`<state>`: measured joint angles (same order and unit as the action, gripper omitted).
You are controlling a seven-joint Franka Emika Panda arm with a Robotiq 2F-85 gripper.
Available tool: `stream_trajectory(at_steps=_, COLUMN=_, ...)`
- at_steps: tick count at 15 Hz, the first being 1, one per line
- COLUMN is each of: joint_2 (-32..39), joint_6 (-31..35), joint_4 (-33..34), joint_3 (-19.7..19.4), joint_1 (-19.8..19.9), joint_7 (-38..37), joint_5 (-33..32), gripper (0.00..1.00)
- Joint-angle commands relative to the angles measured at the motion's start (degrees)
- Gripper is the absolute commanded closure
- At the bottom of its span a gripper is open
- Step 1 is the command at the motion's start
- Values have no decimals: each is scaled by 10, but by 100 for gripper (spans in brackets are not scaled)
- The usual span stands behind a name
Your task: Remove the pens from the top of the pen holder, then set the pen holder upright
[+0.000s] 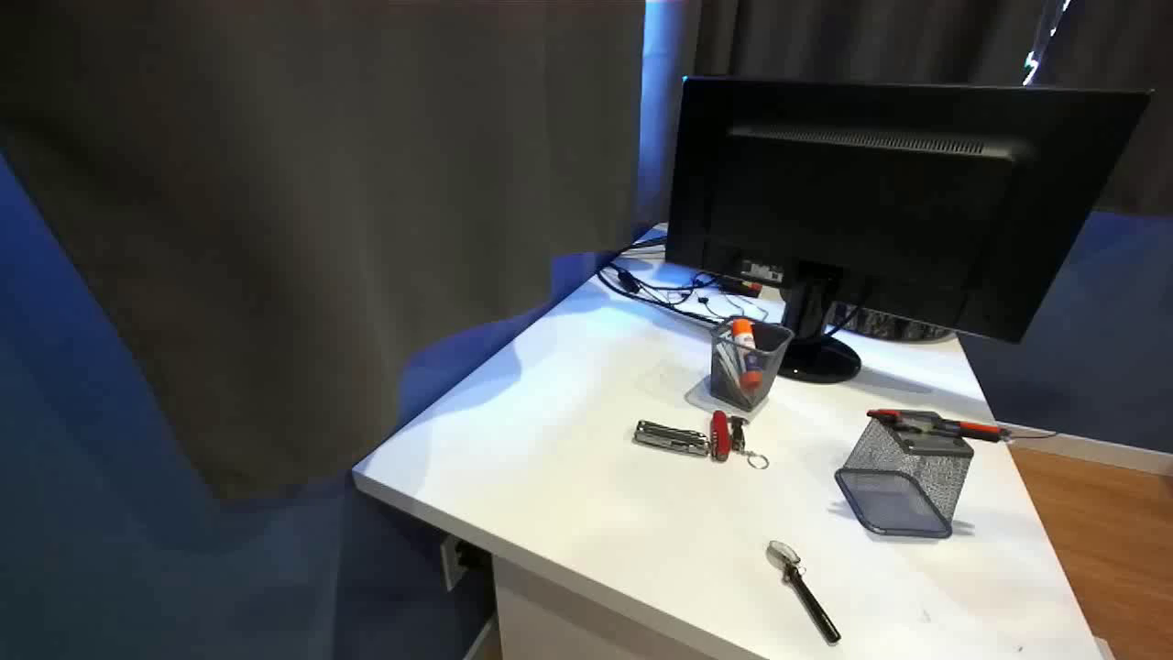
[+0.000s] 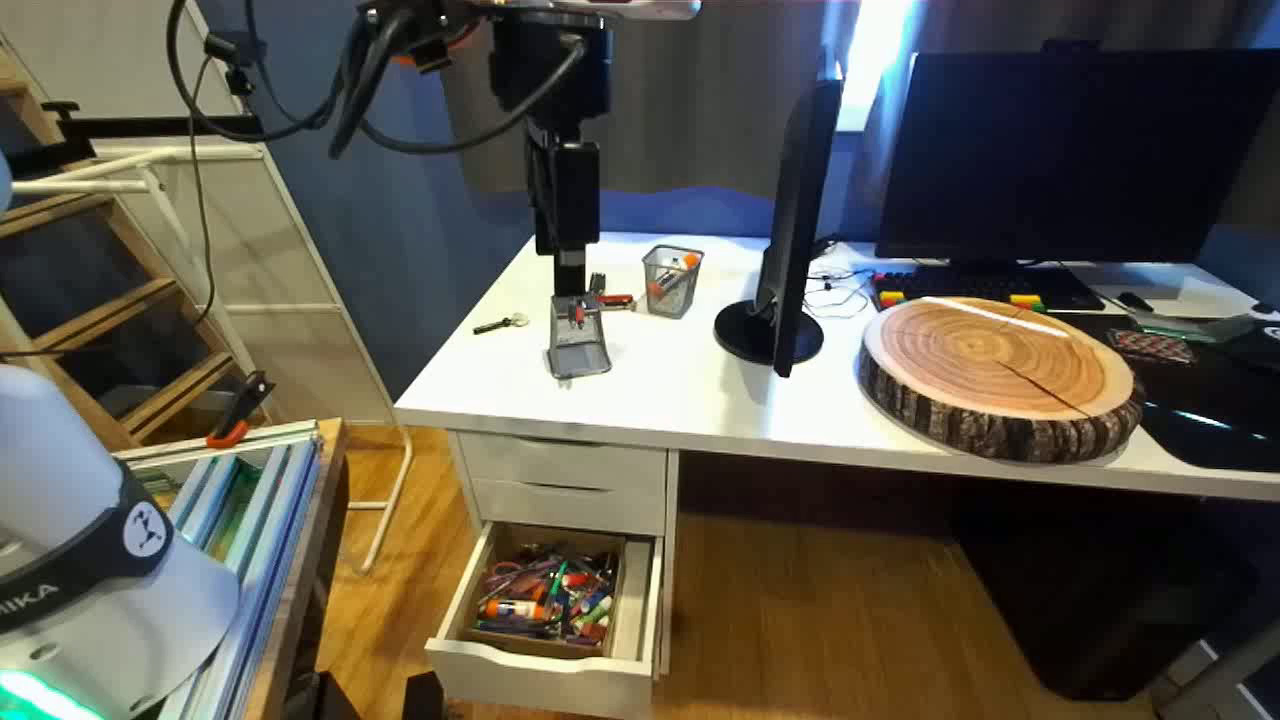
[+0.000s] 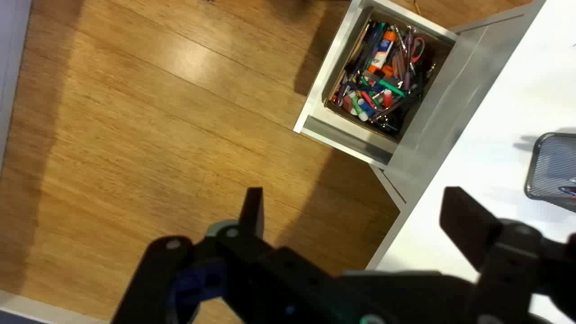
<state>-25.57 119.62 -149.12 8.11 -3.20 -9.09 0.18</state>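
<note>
Spread hand (image 3: 353, 191), pens (image 1: 971, 428) atop pen holder (image 1: 939, 475)

The counter (image 1: 568, 431) is plain white. The pen holder (image 1: 935, 469) is dark grey in fine mesh, the pens (image 1: 982, 431) orange-red and black. The far cup (image 1: 772, 362) repeats that grey mesh; its glue stick (image 1: 751, 359) is orange at both ends. The multi-tool (image 1: 672, 439) is silvery, the pocket knife (image 1: 720, 435) red, the thin stick (image 1: 812, 600) black with a whitish end. At right, the wood slab (image 2: 1000, 375) shows pale tan rings inside dark bark. The floor (image 3: 180, 135) is honey-brown, grained in planks; the wall (image 1: 119, 477) blue, the curtain (image 1: 367, 229) grey-brown, the jaws black.
</note>
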Motion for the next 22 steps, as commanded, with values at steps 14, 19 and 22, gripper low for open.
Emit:
stream_trajectory(at_steps=14, joint_2=157, joint_6=2, joint_4=118, joint_3=38, joint_1=-78, joint_7=103, joint_5=-12, gripper=0)
stream_trajectory(at_steps=19, joint_2=281, joint_6=-3, joint_4=230, joint_3=82, joint_1=-121, joint_7=138, joint_5=-56, gripper=0)
stream_trajectory(at_steps=22, joint_2=337, joint_6=7, joint_4=274, joint_3=96, joint_1=-140, joint_7=176, joint_5=-88, gripper=0)
